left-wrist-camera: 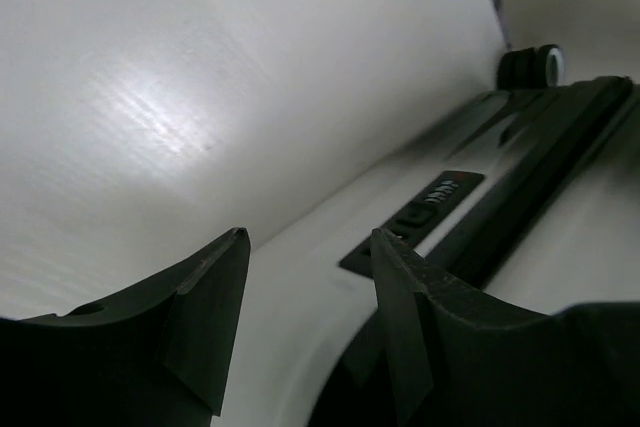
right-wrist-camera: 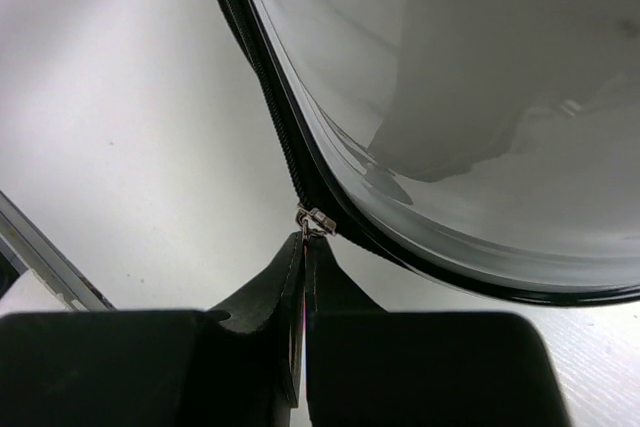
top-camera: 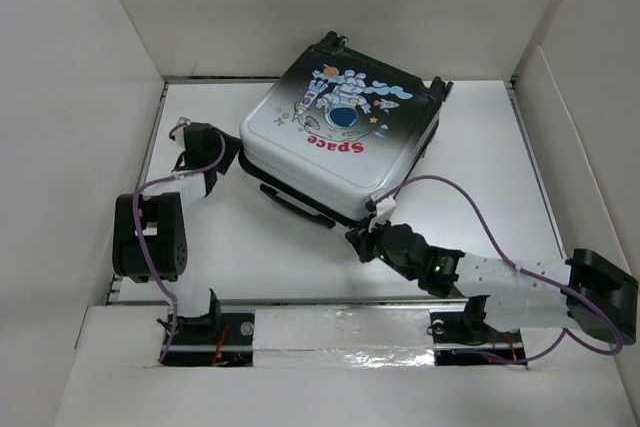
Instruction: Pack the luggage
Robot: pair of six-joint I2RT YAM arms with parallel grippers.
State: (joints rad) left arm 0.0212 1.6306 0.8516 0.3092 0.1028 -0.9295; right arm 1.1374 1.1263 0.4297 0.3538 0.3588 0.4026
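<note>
The luggage (top-camera: 340, 132) lies flat and closed on the white table, astronaut print up, its black handle (top-camera: 297, 205) facing the arms. My right gripper (top-camera: 368, 237) sits at the case's near right corner, shut on the metal zipper pull (right-wrist-camera: 313, 222), which is pinched at the tips (right-wrist-camera: 305, 239). The black zipper track (right-wrist-camera: 262, 77) curves away above it. My left gripper (top-camera: 232, 152) is at the case's left corner. In the left wrist view its jaws (left-wrist-camera: 310, 237) stand apart with the white shell (left-wrist-camera: 300, 307) between them. The combination lock (left-wrist-camera: 420, 215) and a wheel (left-wrist-camera: 532, 65) lie beyond.
White walls (top-camera: 100, 67) box in the table on the left, back and right. A foil-taped strip (top-camera: 340, 332) runs along the near edge between the arm bases. Purple cables (top-camera: 470, 202) loop over both arms. Bare table (top-camera: 240, 247) lies in front of the case.
</note>
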